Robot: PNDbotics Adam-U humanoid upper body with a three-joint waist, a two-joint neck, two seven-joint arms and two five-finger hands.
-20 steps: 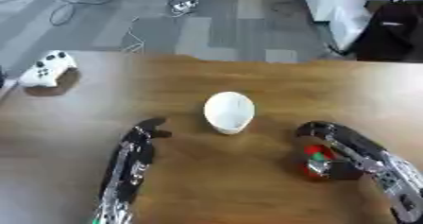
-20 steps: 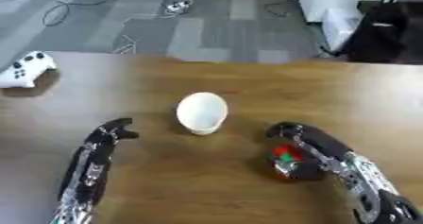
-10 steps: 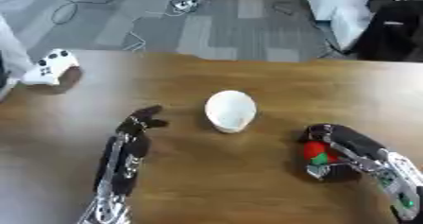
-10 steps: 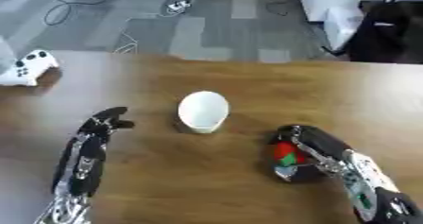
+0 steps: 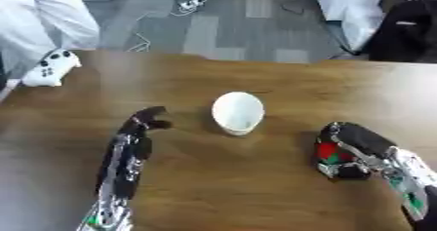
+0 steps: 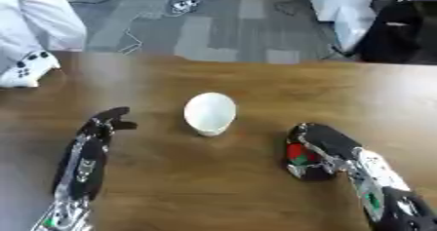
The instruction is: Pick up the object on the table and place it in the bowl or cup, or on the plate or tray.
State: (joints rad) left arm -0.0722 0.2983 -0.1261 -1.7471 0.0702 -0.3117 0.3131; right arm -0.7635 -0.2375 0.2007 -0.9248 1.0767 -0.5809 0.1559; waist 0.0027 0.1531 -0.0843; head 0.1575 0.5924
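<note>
The red and green object [image 5: 328, 152] sits on the wooden table [image 5: 256, 186] to the right of the white cup [image 5: 237, 112], apart from it, and your right hand [image 5: 354, 147] has its fingers curled over it, so the grasp looks made or nearly made; whether the object has left the table cannot be told. To do this step well, confirm the thumb is under or behind the object before you raise it, lift straight up so it does not drag on the wood, then carry it left and high enough to clear the cup's rim. The cup looks light and stands free, so a low approach could tip it; come down over the opening, not at its side, and let go only once the object is inside the rim. Your left hand [image 5: 136, 132] is held above the table left of the cup, fingers mostly straight with the tips slightly bent, idle. A white game controller [image 5: 47, 69] rests at the far left edge. Compared with a second ago, the left hand has barely moved, rising slightly, while the right hand has closed over the object in roughly the same spot.
</note>
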